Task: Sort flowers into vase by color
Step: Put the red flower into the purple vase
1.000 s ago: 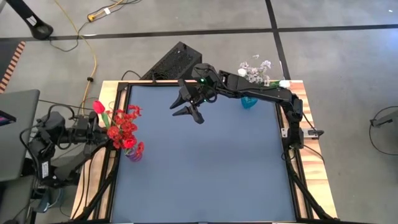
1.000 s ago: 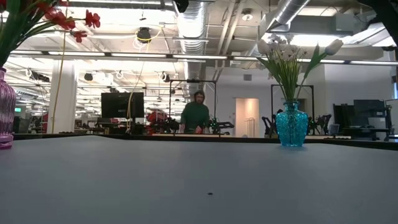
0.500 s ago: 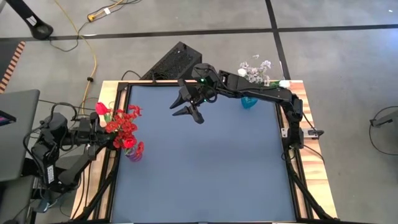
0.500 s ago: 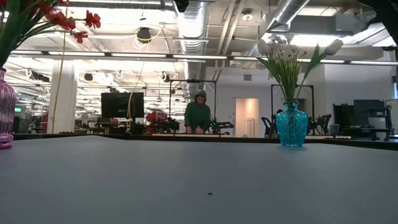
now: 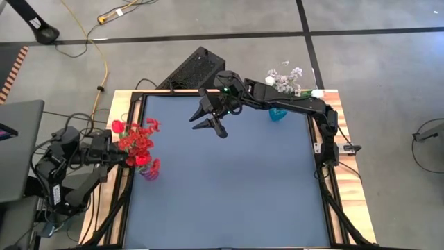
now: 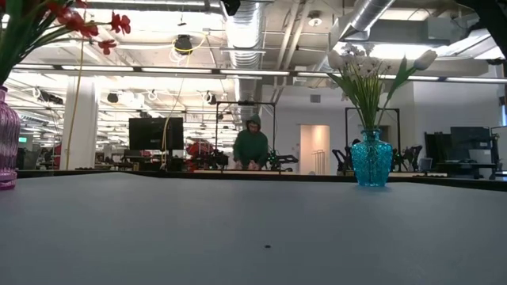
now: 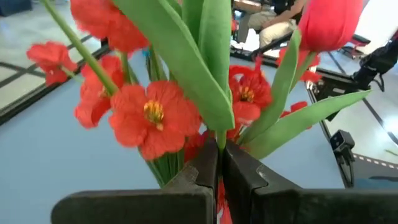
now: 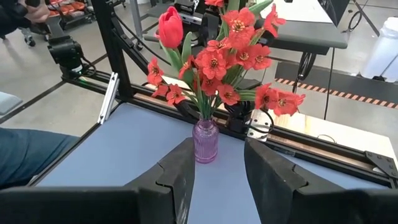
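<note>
Blue-grey surface (image 5: 222, 180) in an open workshop. My left claw (image 7: 219, 163) is pinched tight on the red tulip (image 7: 329, 22) stem, apparently just above the pink vase (image 8: 206, 141). I'd hold low: stems are light, springy, easily bent. Right claw (image 5: 208, 119) hangs wide mid-surface; white flowers (image 6: 366, 75) sit in the teal vase (image 6: 371, 161).

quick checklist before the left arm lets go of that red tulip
1. Left pincer shut on the red tulip stem: ok.
2. Tulip standing among the red flowers: ok.
3. Stem end inside the purple vase: cannot tell.
4. Purple vase upright on the table: ok.
5. Right pincer open and apart, over the table's far middle: ok.
6. White flowers in the blue vase: ok.
</note>
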Controlling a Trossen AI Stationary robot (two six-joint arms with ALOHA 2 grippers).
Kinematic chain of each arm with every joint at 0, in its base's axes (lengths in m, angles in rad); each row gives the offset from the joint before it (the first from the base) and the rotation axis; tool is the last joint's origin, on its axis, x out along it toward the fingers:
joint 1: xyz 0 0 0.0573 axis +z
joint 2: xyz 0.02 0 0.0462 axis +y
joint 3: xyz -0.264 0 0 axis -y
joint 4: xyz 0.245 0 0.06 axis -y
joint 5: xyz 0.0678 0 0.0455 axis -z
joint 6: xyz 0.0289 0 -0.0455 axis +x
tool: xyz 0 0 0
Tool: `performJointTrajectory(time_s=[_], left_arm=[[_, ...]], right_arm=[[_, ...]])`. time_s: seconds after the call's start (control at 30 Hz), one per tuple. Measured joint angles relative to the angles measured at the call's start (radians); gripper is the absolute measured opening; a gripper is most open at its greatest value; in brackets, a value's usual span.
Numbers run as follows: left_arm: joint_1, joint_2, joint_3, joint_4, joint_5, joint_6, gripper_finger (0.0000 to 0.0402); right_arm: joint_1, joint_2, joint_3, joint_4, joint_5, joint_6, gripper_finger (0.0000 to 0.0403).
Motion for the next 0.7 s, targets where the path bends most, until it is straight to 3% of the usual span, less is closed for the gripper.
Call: performJointTrajectory(time_s=[0.37,0.7], left_arm=[[0.000,0.000,-0.032,-0.033,-0.031,0.000,0.0011],[-0.010,0.001,-0.021,-0.028,-0.085,0.011,0.0084]], right_arm=[[0.000,0.000,0.000,0.015,0.000,0.008,0.0166],[0.000,0.000,0.000,0.015,0.000,0.008,0.0166]])
